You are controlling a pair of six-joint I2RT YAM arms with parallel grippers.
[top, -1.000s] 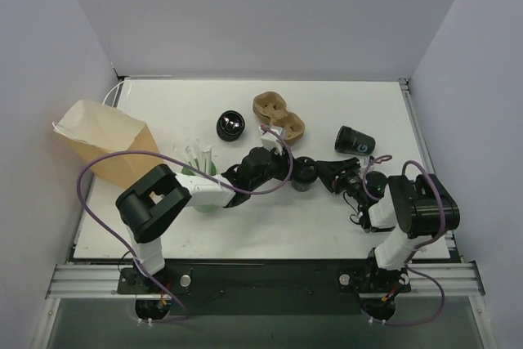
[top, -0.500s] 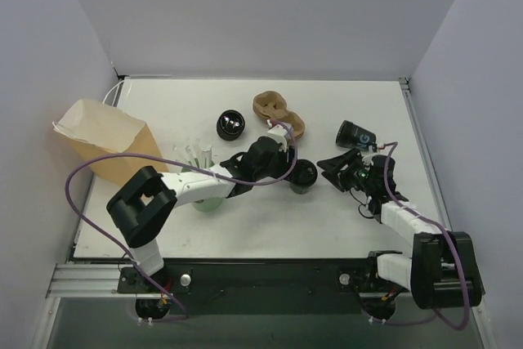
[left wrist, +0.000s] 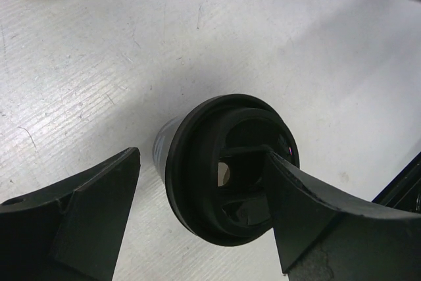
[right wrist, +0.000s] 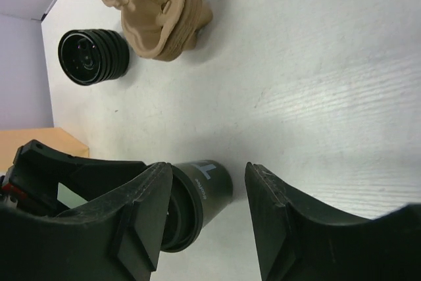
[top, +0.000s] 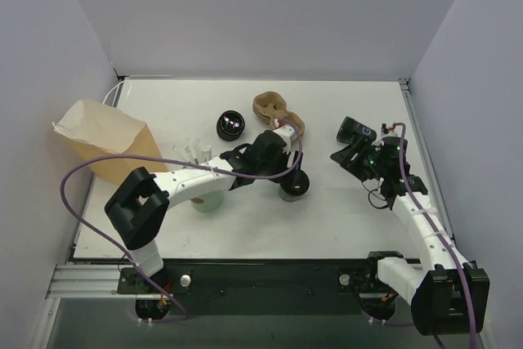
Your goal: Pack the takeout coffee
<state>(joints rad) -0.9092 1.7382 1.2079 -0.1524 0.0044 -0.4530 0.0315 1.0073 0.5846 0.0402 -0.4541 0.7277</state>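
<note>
- Cup (top: pixel 294 185) stands on its base near the middle of the table (top: pixel 343 214). Its long axis is vertical as far as the top view shows, with the lid (left wrist: pixel 227 182) up and facing the left wrist camera.
- Left gripper (left wrist: pixel 200 159) is spread around the cup. One finger overlaps the lid rim, and the other stands off with table showing in the gap. I cannot tell whether either finger is pressing on it.
- Right gripper (right wrist: pixel 208 166) is also spread and holds nothing. It is well off to the cup's right.
- Since half a second ago, the cup has shifted slightly toward the near edge and to the left, and the left arm has drawn back slightly with it. The right gripper has drawn back to the right and further from the cup.
- Looks: a short round cup with a dark body that bears a pale mark in the right wrist view. The black lid has a raised rim and a sunken centre.
</note>
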